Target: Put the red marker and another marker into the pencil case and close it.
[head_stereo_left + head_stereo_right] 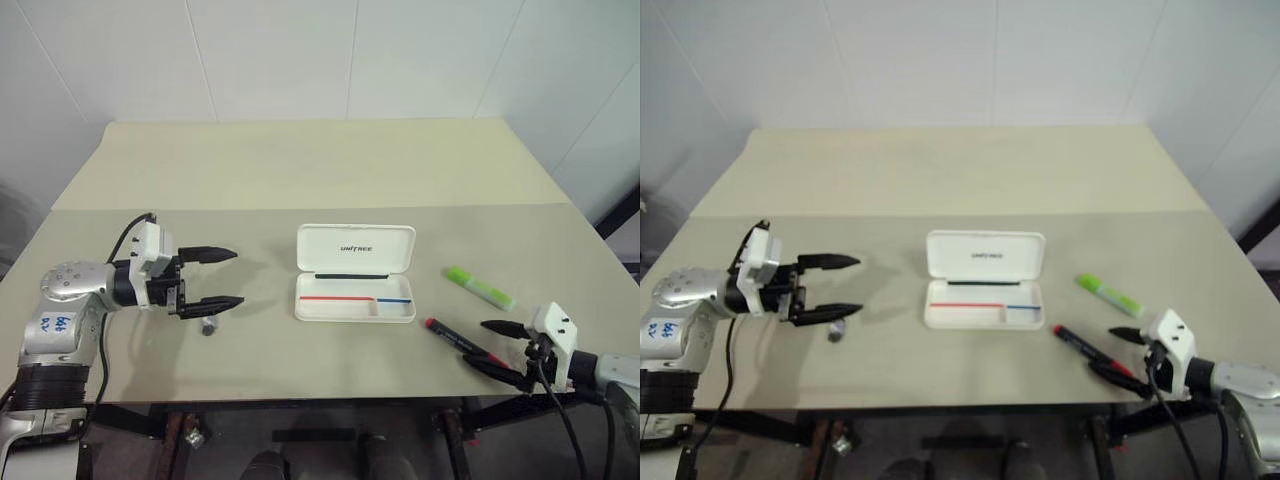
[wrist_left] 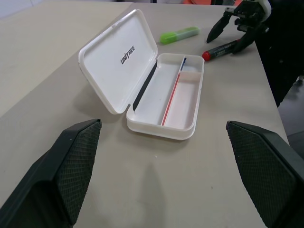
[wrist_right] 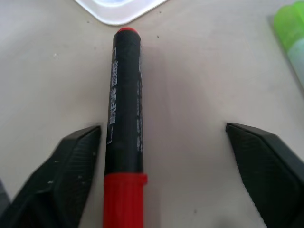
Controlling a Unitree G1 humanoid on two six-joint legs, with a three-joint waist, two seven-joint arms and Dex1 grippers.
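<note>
Pencil case [image 1: 355, 285] lies open at the table's [image 1: 300, 170] centre, a white hard shell with rounded corners, its lid laid back toward twelve o'clock with small dark lettering on the inside. The tray holds no pens; a red stripe and a blue stripe run along its floor, and a small divider walls off one end.

Red marker [image 1: 458, 340] lies flat on the table at about four o'clock from the case, slim and round, black in the middle with red ends; its long axis runs from ten o'clock to four o'clock, one red tip pointing at the case's near corner. The right gripper [image 1: 497, 348] sits over its far end with fingers apart, the barrel between them but unclamped.

Green highlighter [image 1: 480, 287] lies at three o'clock from the case, chunky, on a similar slant.

The left gripper [image 1: 212, 278] hovers at nine o'clock, fingers spread wide, holding nothing.
</note>
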